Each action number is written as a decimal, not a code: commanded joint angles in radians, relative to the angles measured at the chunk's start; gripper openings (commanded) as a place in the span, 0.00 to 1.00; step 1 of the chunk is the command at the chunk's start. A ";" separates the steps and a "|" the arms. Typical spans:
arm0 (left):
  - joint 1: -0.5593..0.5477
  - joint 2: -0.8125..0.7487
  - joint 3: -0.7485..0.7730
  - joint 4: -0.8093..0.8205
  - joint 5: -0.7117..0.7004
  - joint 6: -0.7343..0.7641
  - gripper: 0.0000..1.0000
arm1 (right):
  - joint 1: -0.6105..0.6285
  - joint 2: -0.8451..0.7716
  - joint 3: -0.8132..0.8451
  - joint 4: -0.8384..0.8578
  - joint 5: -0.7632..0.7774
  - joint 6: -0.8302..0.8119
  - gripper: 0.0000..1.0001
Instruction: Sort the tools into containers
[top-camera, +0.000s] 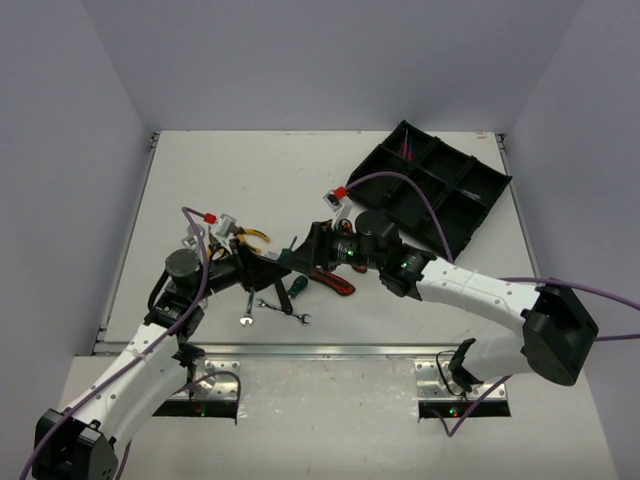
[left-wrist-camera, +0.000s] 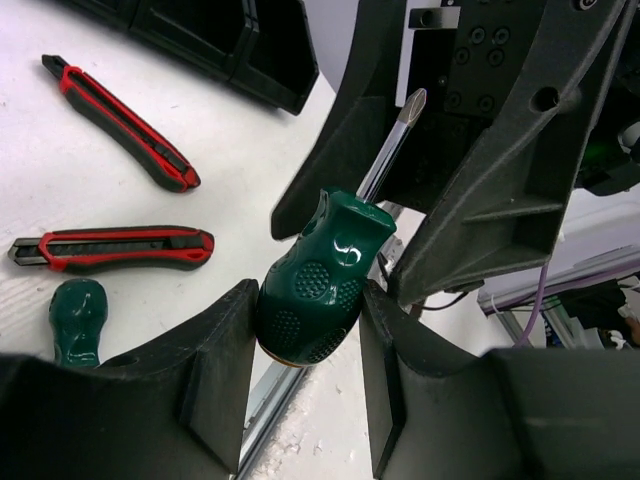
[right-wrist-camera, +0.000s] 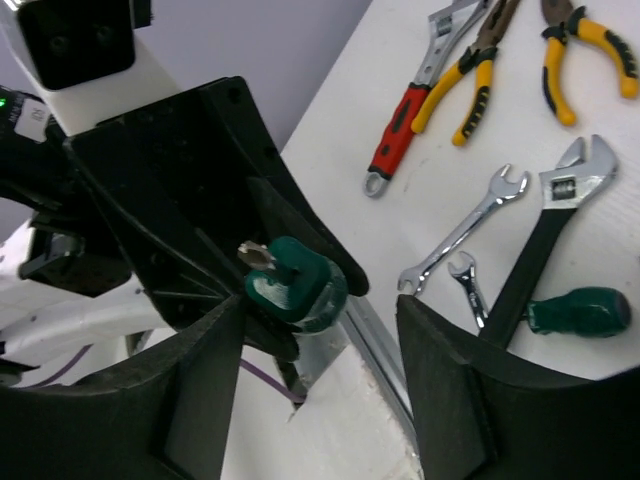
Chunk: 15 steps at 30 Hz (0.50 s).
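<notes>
White table (top-camera: 250, 170), walls on three sides. Left gripper (left-wrist-camera: 300, 340) clamped on green screwdriver (left-wrist-camera: 325, 270) handle, held clear of the surface, tip up toward right gripper (right-wrist-camera: 322, 320), jaws apart around the top of the handle, untouching. Both arms bent inward, wrists facing each other near mid-table. Beneath, loose knives (left-wrist-camera: 125, 120), wrenches (right-wrist-camera: 470, 220), pliers (right-wrist-camera: 470, 85). Open tabletop from there to tray (top-camera: 470, 210), angled at far right corner
</notes>
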 joint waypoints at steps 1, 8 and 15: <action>-0.003 0.014 -0.002 0.118 0.062 -0.008 0.00 | 0.006 0.041 0.057 0.127 -0.095 0.028 0.58; -0.003 -0.003 -0.020 0.133 0.069 -0.011 0.00 | 0.014 0.058 0.080 0.122 -0.095 0.014 0.42; -0.003 -0.007 -0.021 0.141 0.077 -0.002 0.00 | 0.016 0.092 0.097 0.140 -0.139 0.009 0.08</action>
